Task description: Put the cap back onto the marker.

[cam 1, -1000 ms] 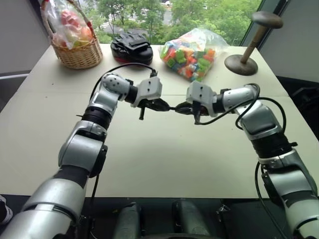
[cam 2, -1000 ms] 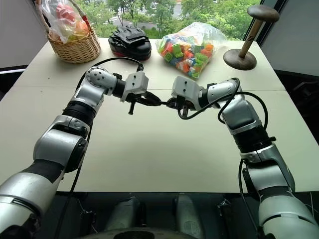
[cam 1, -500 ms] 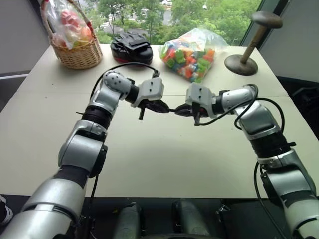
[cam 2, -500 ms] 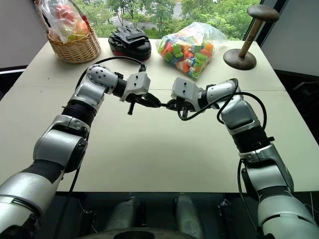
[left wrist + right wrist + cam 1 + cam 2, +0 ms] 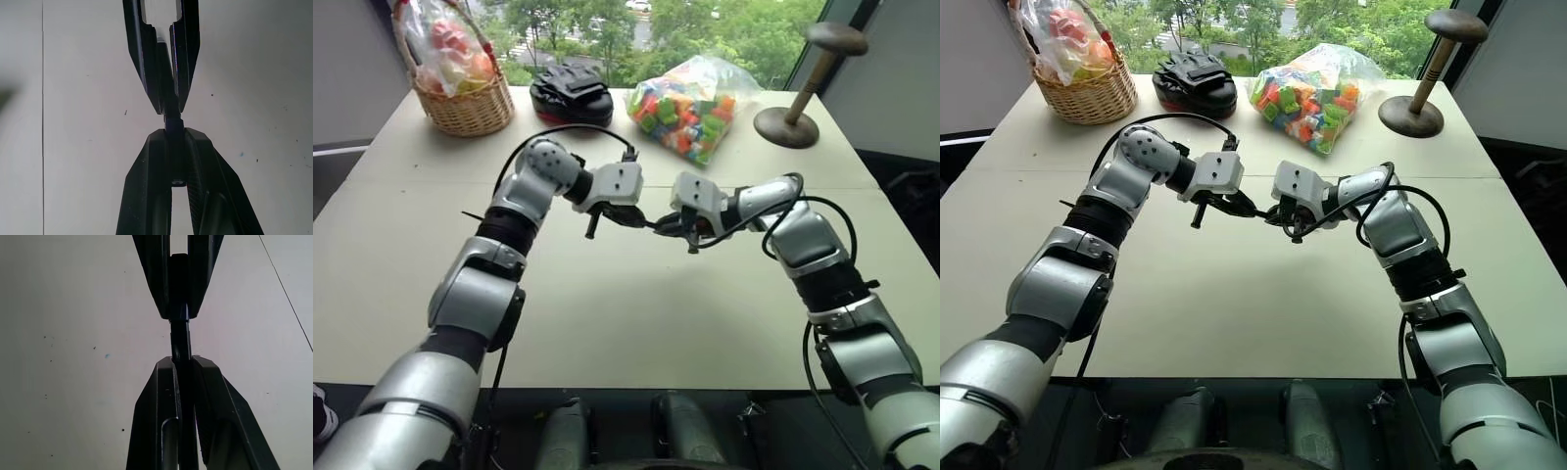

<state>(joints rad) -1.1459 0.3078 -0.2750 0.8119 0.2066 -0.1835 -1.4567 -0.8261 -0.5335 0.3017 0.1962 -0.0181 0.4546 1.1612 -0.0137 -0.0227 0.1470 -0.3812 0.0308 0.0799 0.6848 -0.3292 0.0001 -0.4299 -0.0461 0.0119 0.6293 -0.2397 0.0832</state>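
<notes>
Black fingers of both arms, pinching marker [image 5: 180, 335] and cap [image 5: 173, 122], are close together, tips not quite meeting.

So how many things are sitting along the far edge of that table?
4: a wicker basket at the far left, a black case next, a bag of coloured blocks, and a wooden stand at the far right.

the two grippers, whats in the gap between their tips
A short dark stretch of the marker bridges the gap between the left gripper and the right gripper, above bare table; the right wrist view shows it.
</notes>
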